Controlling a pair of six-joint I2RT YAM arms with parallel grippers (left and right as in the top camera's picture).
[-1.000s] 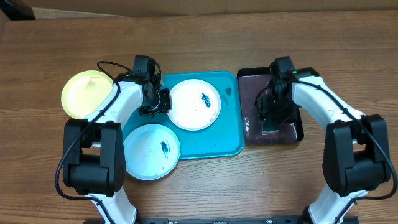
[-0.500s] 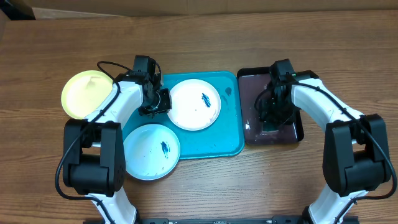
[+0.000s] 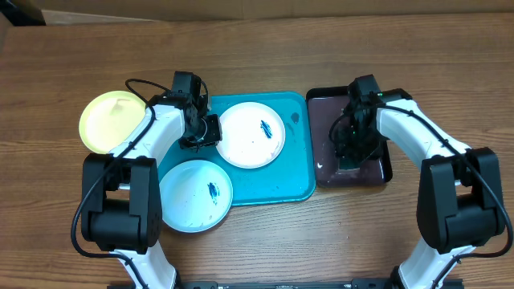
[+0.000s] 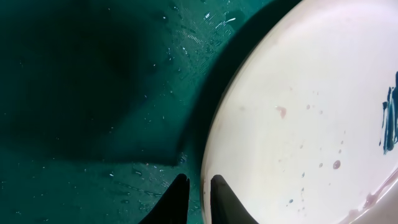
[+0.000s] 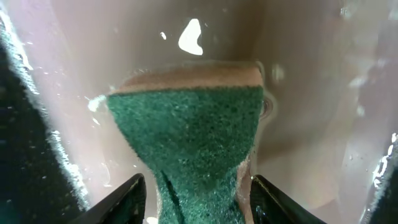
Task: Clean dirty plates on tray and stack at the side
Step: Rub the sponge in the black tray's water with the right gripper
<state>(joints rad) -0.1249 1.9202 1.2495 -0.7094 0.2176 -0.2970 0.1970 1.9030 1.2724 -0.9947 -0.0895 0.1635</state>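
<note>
A: My left gripper is nearly closed and pinches the rim of the white plate, which lies on the tray. The right gripper squeezes the sponge.

B: How will the plate handle?

A: I think light, stiff, and slippery when wet. The rim is the only place to hold.

B: What is unclear?

A: The wrist view cuts off most of the plate. How deep the fingers bite, I cannot tell.

Three plates, two trays, one sponge
</note>
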